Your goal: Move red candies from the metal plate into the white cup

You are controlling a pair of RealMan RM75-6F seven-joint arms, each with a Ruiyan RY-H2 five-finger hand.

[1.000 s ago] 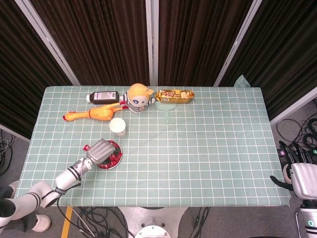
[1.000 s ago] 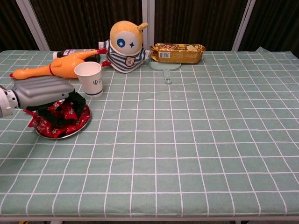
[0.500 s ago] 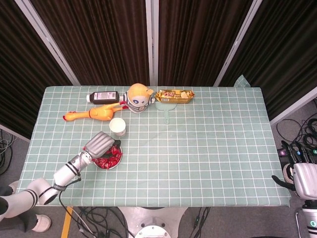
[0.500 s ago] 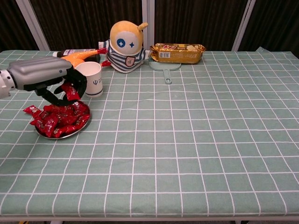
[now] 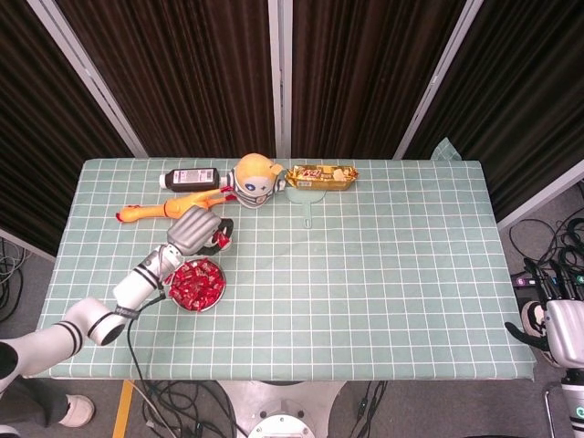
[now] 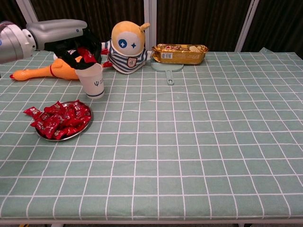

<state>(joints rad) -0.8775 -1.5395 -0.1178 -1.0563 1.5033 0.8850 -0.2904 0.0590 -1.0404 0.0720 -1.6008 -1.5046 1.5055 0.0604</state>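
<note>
Red candy (image 6: pixel 86 55) pinched by left hand (image 6: pixel 71 43) above cup (image 6: pixel 92 79); right hand's (image 5: pixel 558 321) fingers unreadable overhead.

Red candies (image 6: pixel 59 119) heaped beside white cup (image 6: pixel 93 80)

The whole worktop (image 5: pixel 365 274) is seen from high overhead in the head view, facing 12 o'clock. The same worktop (image 6: pixel 189 156) is viewed low and near from its 6 o'clock edge.

The left hand (image 6: pixel 71 40) reaches forward on an outstretched arm, fingers curled and pinching. The right hand (image 5: pixel 558 321) is held high, idle.
</note>
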